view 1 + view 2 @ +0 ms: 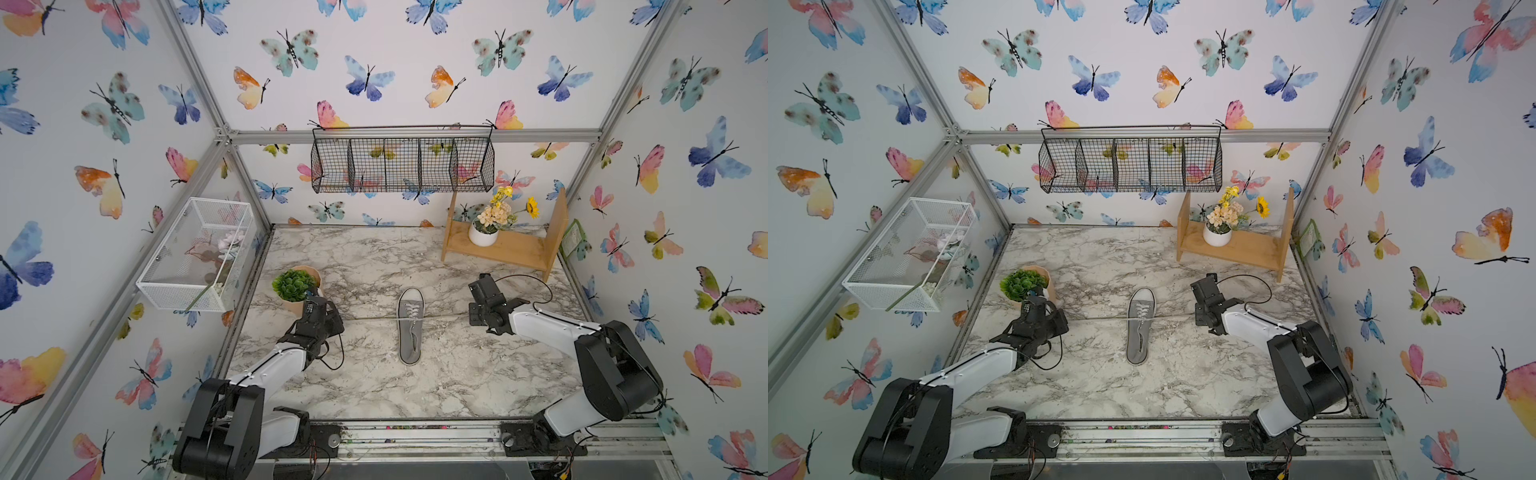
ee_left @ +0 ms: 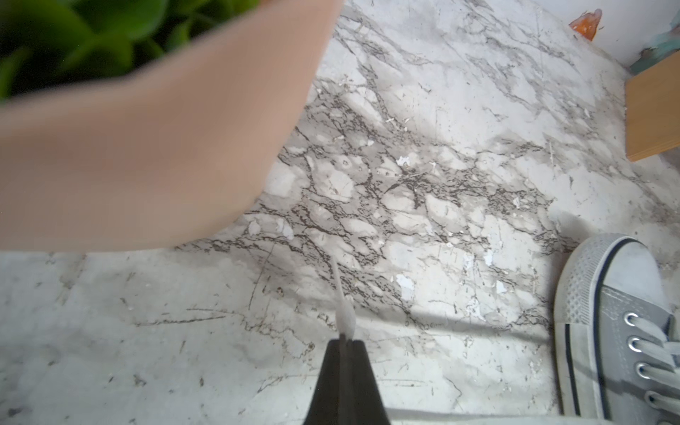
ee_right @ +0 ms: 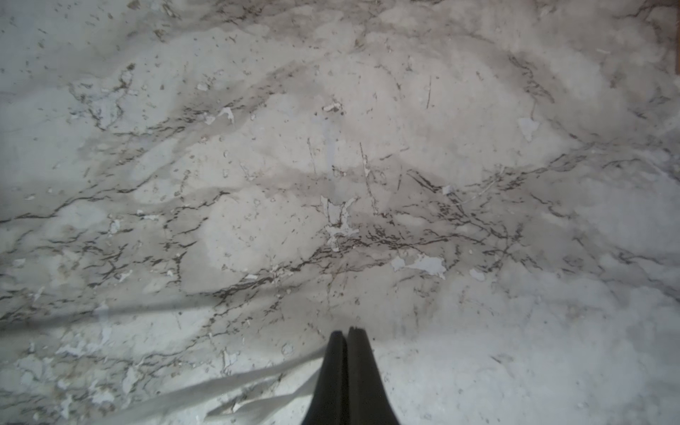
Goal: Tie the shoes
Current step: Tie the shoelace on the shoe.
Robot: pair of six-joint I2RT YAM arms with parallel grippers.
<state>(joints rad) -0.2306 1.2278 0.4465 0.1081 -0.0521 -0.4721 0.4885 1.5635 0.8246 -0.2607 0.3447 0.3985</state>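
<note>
A single grey sneaker [image 1: 410, 328] [image 1: 1140, 328] lies mid-table, its white toe cap toward the back wall. Its white laces [image 1: 370, 318] stretch taut in a straight line out to both sides. My left gripper [image 1: 338, 320] [image 2: 346, 340] is shut on the left lace end, whose tip [image 2: 345, 316] pokes out past the fingertips. The shoe's toe [image 2: 618, 331] shows at the edge of the left wrist view. To the right of the shoe, my right gripper [image 1: 473, 318] [image 3: 347, 331] is shut on the other lace [image 3: 220, 386], which runs into its closed jaws.
A tan pot with a green plant [image 1: 294, 286] [image 2: 147, 147] stands right behind the left gripper. A wooden shelf [image 1: 498, 249] holding a white flower pot [image 1: 483, 237] sits at the back right. A black wire basket [image 1: 403, 160] and a white mesh basket [image 1: 195, 257] hang on the walls.
</note>
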